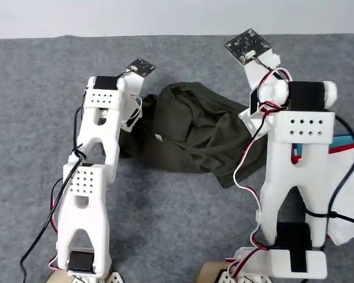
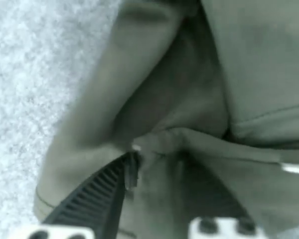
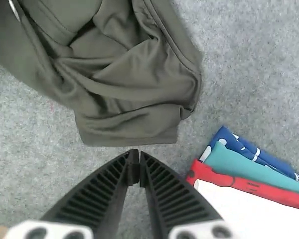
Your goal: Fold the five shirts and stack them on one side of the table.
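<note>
The shirt stack (image 1: 349, 229) is cut off at the right edge and partly hidden behind the right arm (image 1: 298, 159); the green shirt (image 2: 189, 99) is blurred close up.

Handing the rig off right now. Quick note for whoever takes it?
Left end effector: down against a fold of the olive shirt.
Right end effector: shut, empty, above the table near that shirt's edge.
Done: stack of four folded shirts (blue, teal, red, white) by the right arm.
To do: the olive shirt lies crumpled mid-table; fold it and add it to the stack.
</note>
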### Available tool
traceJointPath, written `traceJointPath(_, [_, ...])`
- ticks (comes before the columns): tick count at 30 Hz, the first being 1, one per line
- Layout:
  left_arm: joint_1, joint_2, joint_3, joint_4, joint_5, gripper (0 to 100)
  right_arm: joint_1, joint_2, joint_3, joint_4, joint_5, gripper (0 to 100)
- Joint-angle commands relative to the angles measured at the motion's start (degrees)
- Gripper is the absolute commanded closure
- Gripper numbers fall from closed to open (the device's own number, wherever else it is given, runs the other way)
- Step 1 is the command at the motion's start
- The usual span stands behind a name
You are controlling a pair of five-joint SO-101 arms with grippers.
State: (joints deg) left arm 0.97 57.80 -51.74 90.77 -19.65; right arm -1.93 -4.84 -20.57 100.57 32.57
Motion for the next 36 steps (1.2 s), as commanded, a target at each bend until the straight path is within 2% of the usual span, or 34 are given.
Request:
traceJointPath(1, [0.2, -4.1, -1.3, -0.3, -0.6, 100, -0.1, -2.2, -0.4, 1.9, -0.8, 98.8])
traceJointPath(8, [0.1, -6.6, -16.2, 9.3, -0.4, 100, -0.6, -1.7, -0.4, 1.9, -0.8, 98.8])
traceJointPath(11, [-0.2, -7.6, -21.6, 9.7, -0.2, 100, -2.2, -1.6, 0.4, 1.9, -0.7, 98.8])
traceJointPath(18, [-1.4, -8.1, -20.4, 9.7, -0.2, 100, -11.4, -1.6, 12.3, 0.9, -0.5, 98.8])
traceJointPath(25, [-3.8, -4.3, -17.5, 9.7, -0.2, 100, -17.8, -1.5, 26.5, -13.5, -0.5, 96.3])
traceJointPath(30, [-3.9, -2.5, -17.5, 9.6, -0.2, 100, -18.2, -1.5, 33.2, -22.6, -0.8, 85.2])
traceJointPath(36, [-3.3, -0.6, -17.6, 9.1, -0.3, 100, -18.2, 3.1, 35.4, -28.6, -0.9, 84.9])
